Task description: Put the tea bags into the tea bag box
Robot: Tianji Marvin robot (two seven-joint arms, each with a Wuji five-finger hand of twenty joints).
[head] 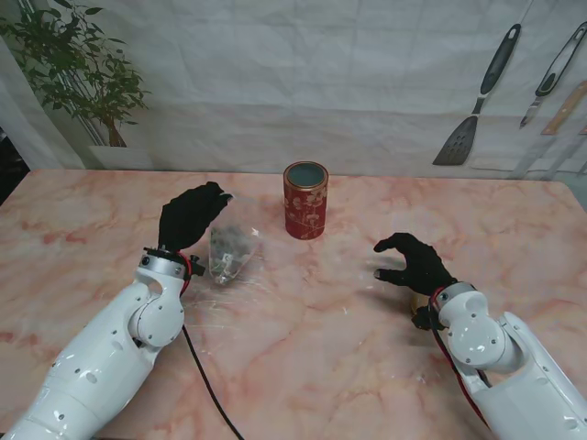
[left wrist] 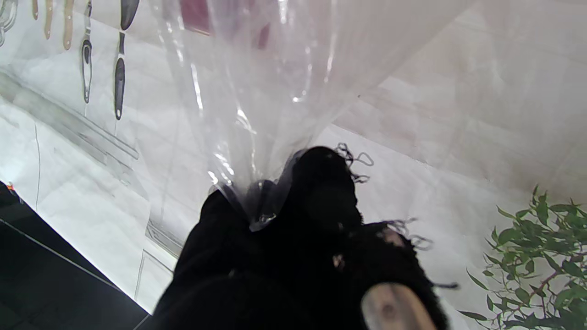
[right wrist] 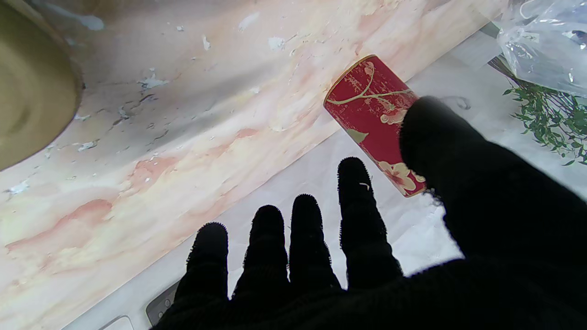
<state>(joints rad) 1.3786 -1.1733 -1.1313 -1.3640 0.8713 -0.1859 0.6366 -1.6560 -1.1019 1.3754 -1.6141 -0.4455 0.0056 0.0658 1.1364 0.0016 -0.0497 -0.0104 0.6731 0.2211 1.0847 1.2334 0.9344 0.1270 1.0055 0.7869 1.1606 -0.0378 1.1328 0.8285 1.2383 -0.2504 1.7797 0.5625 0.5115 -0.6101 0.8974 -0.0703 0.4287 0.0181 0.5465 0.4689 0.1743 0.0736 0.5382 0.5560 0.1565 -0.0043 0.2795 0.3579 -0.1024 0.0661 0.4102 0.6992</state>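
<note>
1. Stand view: left hand pinches the top of a clear plastic bag, which hangs lifted off the marble table with dark tea bags bunched in its bottom.
2. Left wrist view confirms the grip: fingertips are clamped on the gathered neck of the clear plastic bag. Film is twisted tight there.
3. Tea bag box is a red floral tin, upright, lid off, mouth facing up. It stands to the right of the bag and a bit farther from me, not touching it.
4. Right hand holds nothing, fingers spread and slightly curled, hovering near the table, well right of the tin. Right wrist view shows the fingers apart with the tea bag box ahead of them.
5. Step, as I read it: bag grasped and lifted, transfer to the tin not yet done.
6. Next move likely needs the bag carried over the tin mouth and lowered in; the mouth is narrow against floppy film, so centring matters. Right hand could steady the tin.
</note>
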